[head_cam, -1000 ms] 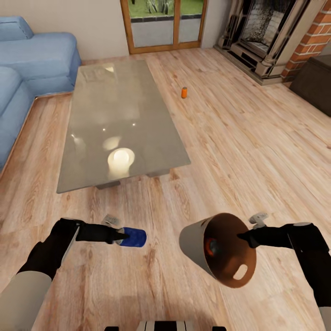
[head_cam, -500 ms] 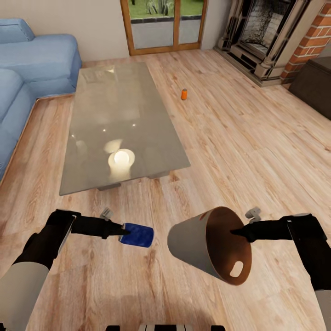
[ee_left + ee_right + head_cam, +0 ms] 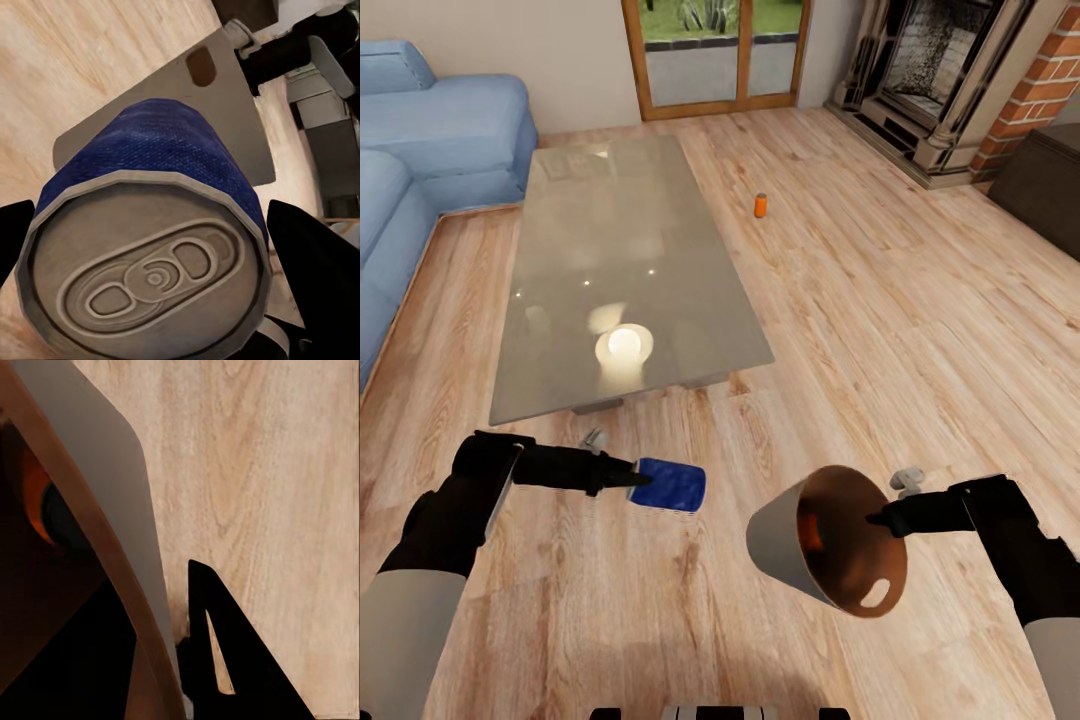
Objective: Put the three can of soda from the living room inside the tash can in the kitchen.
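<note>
Two grippers busy | left gripper clamps blue can, 9 o'clock of bin | right gripper pinches trash can rim | orange can at 12 o'clock on floor

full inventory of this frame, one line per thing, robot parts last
blue can: 1, dark blue, silver top, in left gripper, lying sideways above floor
orange can: 1, upright on floor right of table
can in bin: 1, orange, inside tilted bin
bin: 1, grey outside, brown inside, held at rim by right gripper
table: 1, glass
sofa: 1, blue, far left
doors: wood-framed, far wall
fireplace: 1, far right
left gripper: black
right gripper: black
</note>
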Motion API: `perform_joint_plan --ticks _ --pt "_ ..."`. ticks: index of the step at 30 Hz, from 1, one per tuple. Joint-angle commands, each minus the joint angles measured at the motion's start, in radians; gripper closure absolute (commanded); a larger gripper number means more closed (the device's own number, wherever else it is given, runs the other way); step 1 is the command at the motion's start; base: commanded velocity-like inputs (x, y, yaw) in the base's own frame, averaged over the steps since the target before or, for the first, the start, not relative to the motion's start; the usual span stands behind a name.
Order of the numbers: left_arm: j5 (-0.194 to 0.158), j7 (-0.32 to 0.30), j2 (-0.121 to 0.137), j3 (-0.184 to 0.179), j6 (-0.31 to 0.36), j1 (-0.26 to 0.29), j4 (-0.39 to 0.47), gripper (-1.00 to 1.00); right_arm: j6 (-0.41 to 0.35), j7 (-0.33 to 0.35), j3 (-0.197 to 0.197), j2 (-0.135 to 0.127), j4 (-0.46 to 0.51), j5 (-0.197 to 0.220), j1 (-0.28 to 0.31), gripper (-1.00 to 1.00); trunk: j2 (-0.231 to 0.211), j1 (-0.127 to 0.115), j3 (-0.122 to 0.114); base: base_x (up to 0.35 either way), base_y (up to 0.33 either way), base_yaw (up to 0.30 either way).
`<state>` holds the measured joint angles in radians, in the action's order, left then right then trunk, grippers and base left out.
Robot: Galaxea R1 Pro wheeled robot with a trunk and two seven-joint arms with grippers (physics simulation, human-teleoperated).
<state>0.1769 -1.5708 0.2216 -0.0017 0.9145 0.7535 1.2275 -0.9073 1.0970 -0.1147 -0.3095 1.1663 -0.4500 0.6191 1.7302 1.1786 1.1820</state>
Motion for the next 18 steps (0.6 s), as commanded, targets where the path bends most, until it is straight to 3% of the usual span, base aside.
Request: perform_joint_plan --ticks 1,3,6,9,11,15,18 --pt "-0.006 0.0 -0.004 0.0 0.005 0.0 0.009 1.0 -0.011 -0.032 0.005 0.013 -0.007 0.019 0.001 1.0 0.0 0.0 0.0 0.0 0.0 0.0" --pt "-0.011 0.0 -0.027 -0.002 0.013 0.001 0.016 1.0 -0.011 -0.08 0.011 0.036 -0.014 0.019 0.001 1.0 0.0 0.0 0.0 0.0 0.0 0.0" --pt "-0.007 0.0 -0.095 -0.012 0.035 0.001 0.023 1.0 -0.011 -0.146 0.025 0.06 -0.019 0.018 0.002 1.0 0.0 0.0 0.0 0.0 0.0 0.0" --pt "0.018 0.0 -0.177 -0.061 0.058 0.001 0.04 1.0 -0.012 -0.188 0.063 0.075 -0.02 0.018 0.002 1.0 0.0 0.0 0.0 0.0 0.0 0.0" --pt "0.039 0.0 -0.214 -0.104 0.084 0.001 0.058 1.0 -0.012 -0.207 0.081 0.088 -0.02 0.018 0.006 1.0 0.0 0.0 0.0 0.0 0.0 0.0" --pt "0.057 0.0 -0.246 -0.154 0.13 0.001 0.119 1.0 -0.014 -0.261 0.109 0.129 -0.021 0.017 0.027 1.0 0.0 0.0 0.0 0.0 0.0 0.0" --pt "0.06 0.0 -0.257 -0.166 0.133 0.001 0.147 1.0 -0.015 -0.297 0.14 0.15 -0.021 0.017 0.033 1.0 0.0 0.0 0.0 0.0 0.0 0.0"
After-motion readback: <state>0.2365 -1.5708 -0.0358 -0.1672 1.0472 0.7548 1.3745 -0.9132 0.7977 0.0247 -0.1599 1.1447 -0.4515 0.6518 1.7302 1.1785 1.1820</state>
